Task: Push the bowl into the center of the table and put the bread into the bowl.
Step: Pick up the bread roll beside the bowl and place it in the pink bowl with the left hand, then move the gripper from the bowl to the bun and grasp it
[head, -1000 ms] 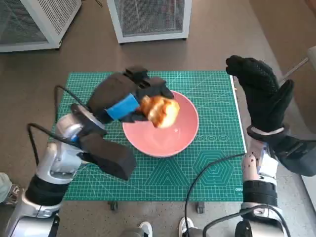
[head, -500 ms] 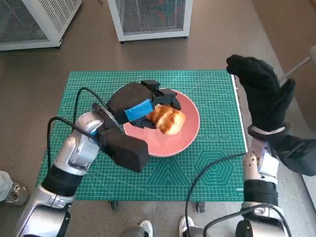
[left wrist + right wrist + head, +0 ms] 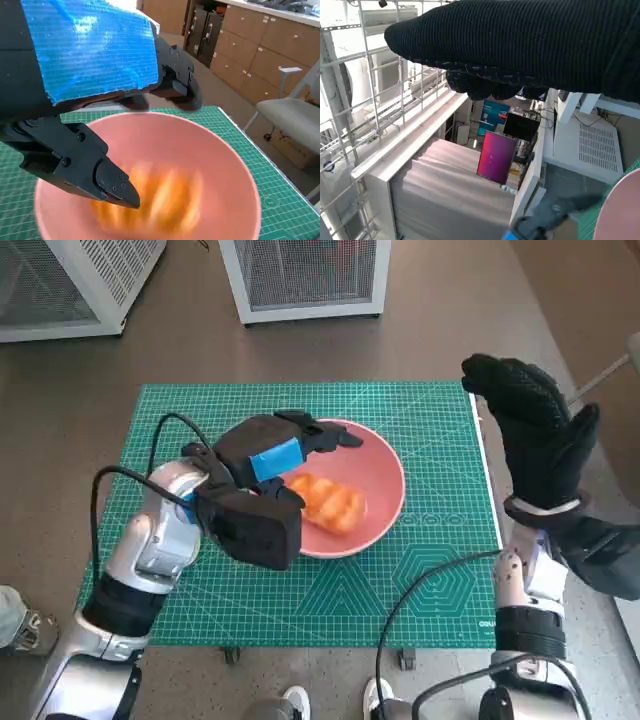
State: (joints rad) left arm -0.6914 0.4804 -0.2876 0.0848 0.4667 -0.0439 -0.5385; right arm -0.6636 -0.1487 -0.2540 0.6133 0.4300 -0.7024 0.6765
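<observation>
Bread (image 3: 330, 503): you are seeing it lying loose inside the pink bowl (image 3: 380, 465), mid-mat, head view. Left hand (image 3: 275, 450) is hovering over the bowl's far half, fingers spread, gripping nothing. Right hand (image 3: 535, 430) is standing raised off the mat's edge, empty. Left wrist view: bread (image 3: 150, 200) is blurring beneath parted fingers (image 3: 107, 180). Right wrist view: glove across the top, edges of bowl and mat at lower right, room behind.

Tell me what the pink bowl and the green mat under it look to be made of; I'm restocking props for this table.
The bowl looks like smooth, glossy plastic or glazed ceramic: even pink, soft sheen on its wall; which one I cannot tell. The mat looks like a matte rubbery cutting mat: flat green with a fine printed grid and angle lines.
</observation>
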